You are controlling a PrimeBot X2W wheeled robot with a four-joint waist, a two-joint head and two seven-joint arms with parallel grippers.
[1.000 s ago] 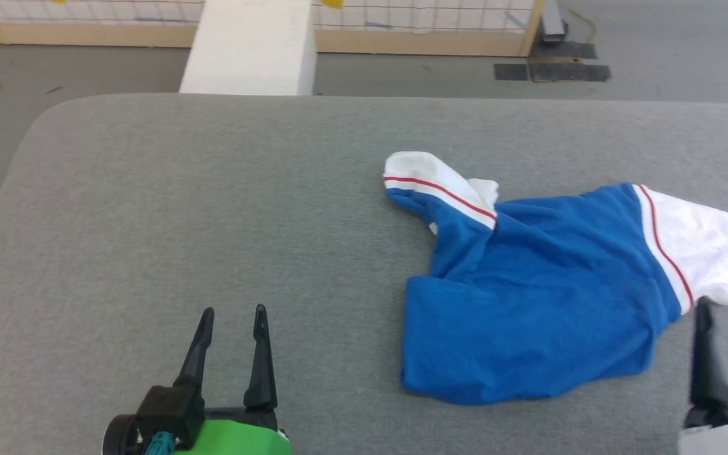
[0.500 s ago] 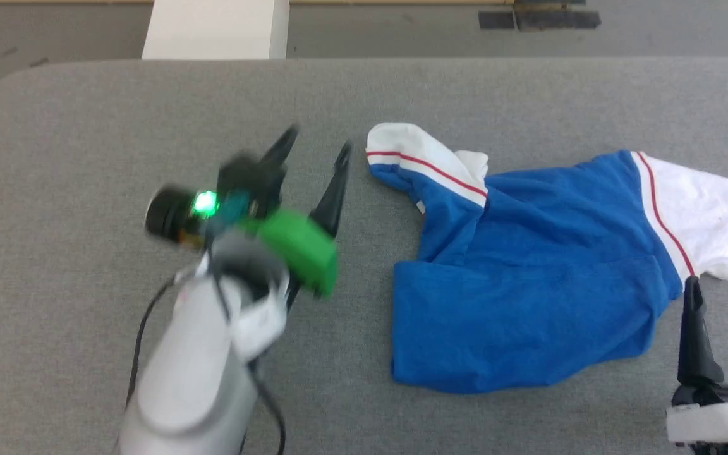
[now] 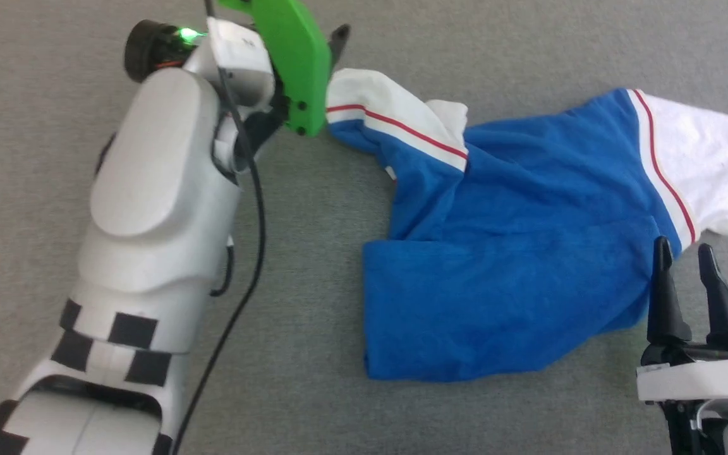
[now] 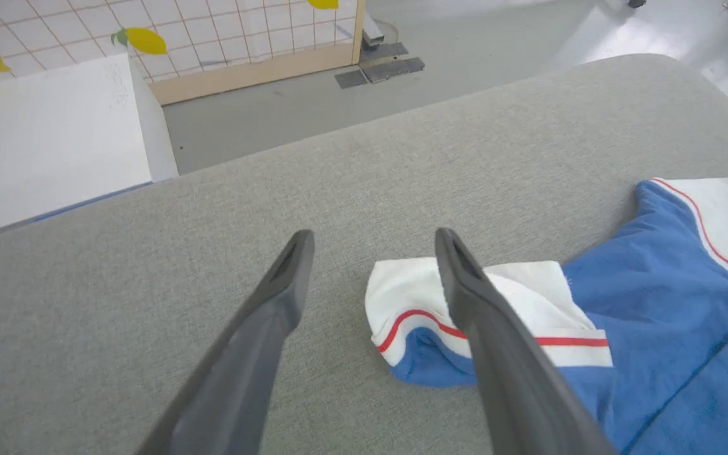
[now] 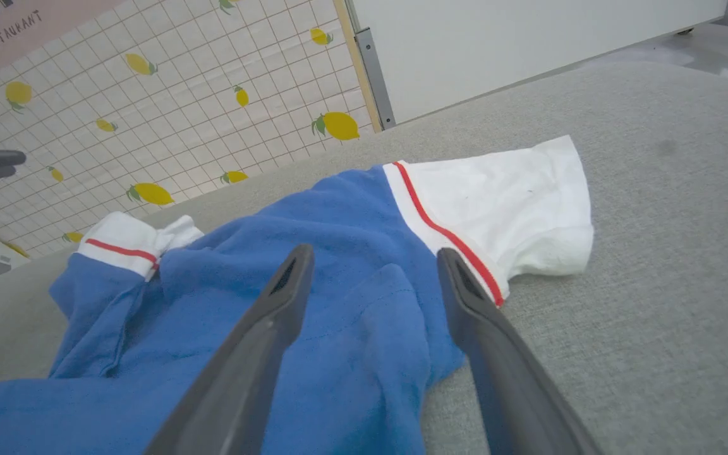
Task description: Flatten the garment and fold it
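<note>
Surface: You had a grey padded table (image 3: 313,265) under everything in the head view.
Garment: The garment (image 3: 515,253), blue with white sleeves and red-striped trim, lay rumpled across the centre and right of the head frame, its blue body creased and partly folded over itself.
Rolled sleeve: One white sleeve (image 4: 402,297) sat bunched at the top centre of the head frame, with its cuff curled open.
Flat sleeve: The other sleeve (image 3: 705,164) lay spread out at the right edge of that frame.
Left claw: Your left gripper (image 4: 373,235) stood wide apart and empty. In the left wrist frame one finger crossed in front of the rolled sleeve and the other was over bare table. It was above the cloth, not touching it.
Left arm: Your pale forearm (image 3: 155,189) ran from the lower left to the top of the head frame.
Right claw: Your right gripper (image 3: 682,248) stood wide and empty at the lower right of the head frame, with its tips at the garment's edge just below the flat sleeve.
Background: A white box (image 4: 60,133) sat at the upper left of the left wrist frame, beyond the table. A lemon-patterned tiled wall (image 5: 168,126) filled the upper left of the right wrist frame.
</note>
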